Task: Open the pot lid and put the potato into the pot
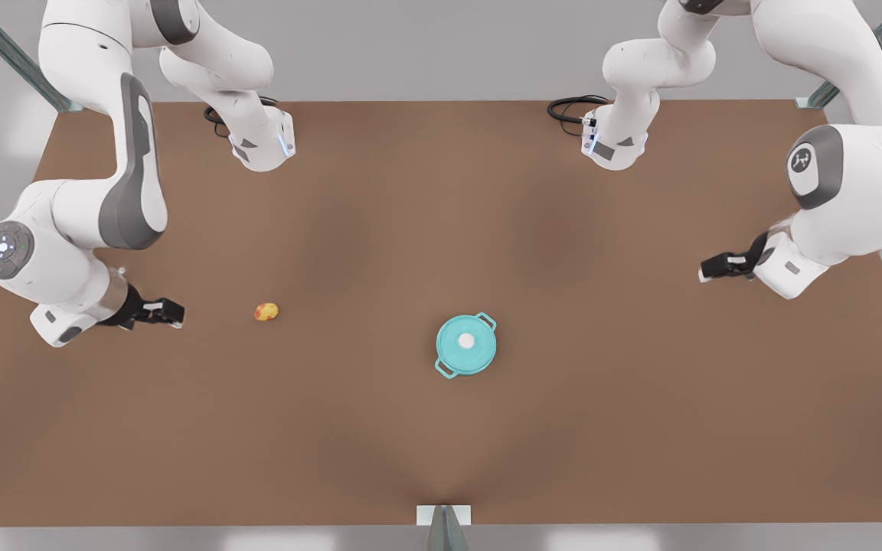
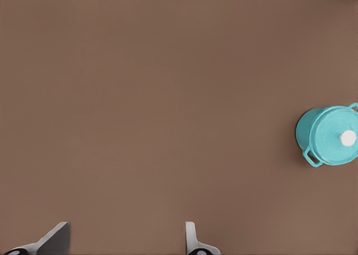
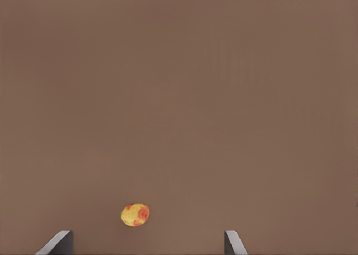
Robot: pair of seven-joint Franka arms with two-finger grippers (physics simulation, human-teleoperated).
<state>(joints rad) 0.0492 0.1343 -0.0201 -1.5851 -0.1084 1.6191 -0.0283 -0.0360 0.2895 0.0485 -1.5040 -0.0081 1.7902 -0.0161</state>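
While the right gripper (image 1: 171,312) hovers spread wide and empty at the front view's left, the potato (image 1: 266,311) lies just beyond its tips on the counter (image 1: 441,444); the left gripper (image 1: 709,269) waits agape at the front view's right, well apart from the pot (image 1: 466,345), pot lid (image 1: 467,341) on top

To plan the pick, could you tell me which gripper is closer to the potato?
The right gripper, at the front view's left: the potato lies just ahead of it, while the left gripper hangs far beyond the pot.
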